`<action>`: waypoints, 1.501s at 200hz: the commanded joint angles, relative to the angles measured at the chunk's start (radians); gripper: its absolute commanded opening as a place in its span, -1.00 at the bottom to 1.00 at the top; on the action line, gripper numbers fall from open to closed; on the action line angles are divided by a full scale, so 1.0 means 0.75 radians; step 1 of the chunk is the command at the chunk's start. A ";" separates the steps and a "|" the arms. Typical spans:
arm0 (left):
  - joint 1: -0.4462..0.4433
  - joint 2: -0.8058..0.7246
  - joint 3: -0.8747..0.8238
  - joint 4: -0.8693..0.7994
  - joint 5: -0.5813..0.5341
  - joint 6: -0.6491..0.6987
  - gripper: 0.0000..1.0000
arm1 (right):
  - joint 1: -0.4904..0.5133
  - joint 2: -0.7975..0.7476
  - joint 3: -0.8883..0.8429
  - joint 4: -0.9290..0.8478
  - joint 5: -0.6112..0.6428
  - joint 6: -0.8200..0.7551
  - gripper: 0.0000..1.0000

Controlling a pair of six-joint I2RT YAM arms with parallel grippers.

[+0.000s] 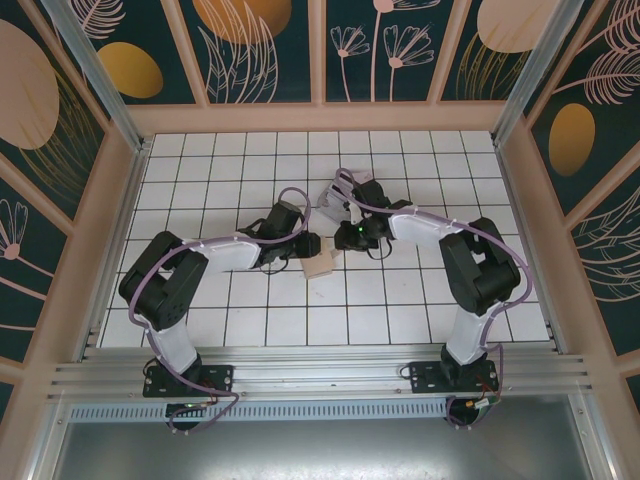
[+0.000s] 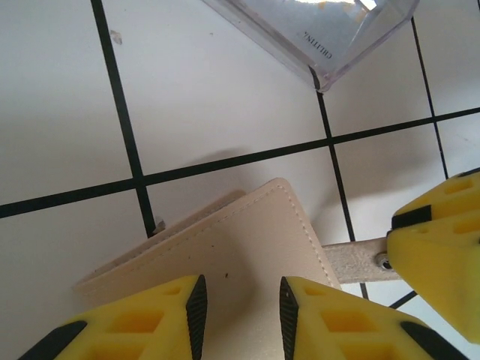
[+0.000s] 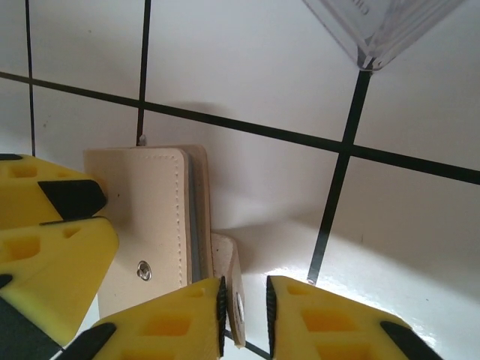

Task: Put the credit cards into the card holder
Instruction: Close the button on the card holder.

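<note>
Card holder [image 1: 320, 266], a flat tan-beige stitched pouch, lay near the middle of the white tiled bench [image 1: 250, 320], between the two arms. The left tool [image 2: 240, 304] sat over its left part, yellow fingers slightly apart, the pouch's face showing in the gap, nothing pinched. The right tool [image 3: 246, 311] was closing on the card holder's pale snap strap [image 3: 229, 262]. A clear plastic case [image 2: 330, 30] lay just beyond, not touching it.
</note>
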 commanded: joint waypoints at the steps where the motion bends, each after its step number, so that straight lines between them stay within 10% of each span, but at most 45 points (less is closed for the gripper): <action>1: 0.000 0.019 -0.030 -0.032 -0.023 0.025 -0.30 | 0.006 0.010 0.012 0.023 -0.036 -0.005 -0.62; 169: -0.006 -0.003 -0.170 0.117 -0.036 -0.043 -0.57 | 0.154 0.121 0.098 0.066 -0.091 0.054 -0.93; 300: 0.000 -0.207 -0.328 0.053 -0.159 -0.135 0.06 | 0.139 0.186 0.080 0.088 -0.103 0.056 -0.93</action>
